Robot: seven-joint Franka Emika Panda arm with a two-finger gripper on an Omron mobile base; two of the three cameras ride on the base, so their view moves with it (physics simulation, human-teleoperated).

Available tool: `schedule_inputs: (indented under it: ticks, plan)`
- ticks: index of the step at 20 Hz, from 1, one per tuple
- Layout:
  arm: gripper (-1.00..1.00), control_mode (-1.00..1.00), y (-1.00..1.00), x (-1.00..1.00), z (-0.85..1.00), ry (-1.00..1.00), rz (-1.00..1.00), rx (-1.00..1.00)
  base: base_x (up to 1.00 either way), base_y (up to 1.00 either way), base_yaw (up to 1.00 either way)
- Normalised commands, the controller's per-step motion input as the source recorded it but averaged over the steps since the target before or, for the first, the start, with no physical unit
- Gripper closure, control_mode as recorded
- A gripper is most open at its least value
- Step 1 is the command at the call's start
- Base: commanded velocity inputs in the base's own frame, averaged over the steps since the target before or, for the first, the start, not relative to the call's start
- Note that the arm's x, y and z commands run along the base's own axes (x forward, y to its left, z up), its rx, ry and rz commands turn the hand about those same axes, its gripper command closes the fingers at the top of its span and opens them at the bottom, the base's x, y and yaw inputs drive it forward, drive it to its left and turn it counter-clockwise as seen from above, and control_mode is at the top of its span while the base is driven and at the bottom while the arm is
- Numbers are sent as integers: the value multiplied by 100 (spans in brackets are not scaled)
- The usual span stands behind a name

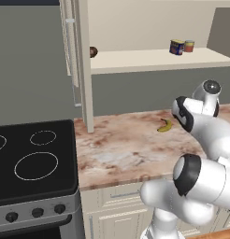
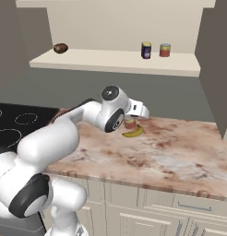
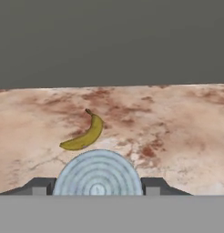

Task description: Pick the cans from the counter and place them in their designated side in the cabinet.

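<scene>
I am holding the gripper (image 3: 98, 191) closed on a can (image 3: 98, 175) with a pale ringed top, in the air above the marbled surface (image 2: 180, 152). It is probably seated squarely; if not, carrying could tip it. Above the banana, the cabinet (image 2: 115, 62) shelf is already carrying two cans (image 2: 155, 50).

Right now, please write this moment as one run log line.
gripper: shut on ridged-top can | banana: on counter, beyond it | cabinet shelf: blue can, red-orange can
</scene>
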Motion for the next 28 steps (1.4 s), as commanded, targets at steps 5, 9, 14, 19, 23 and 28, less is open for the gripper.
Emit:
schedule_inputs:
  ticks: [5,9,14,19,23,28]
  plan:
    - [100,-100,0,-31,3,3,8,0,0,0,0]
    - [100,-100,0,-22,7,3,8,0,0,0,0]
    - [100,-100,3,-17,14,1,7,0,0,0,0]
    - [100,-100,12,-11,16,0,5,0,0,0,0]
    - [100,-100,17,-10,18,-3,4,0,0,0,0]
    - [100,-100,15,-16,19,-5,3,0,0,0,0]
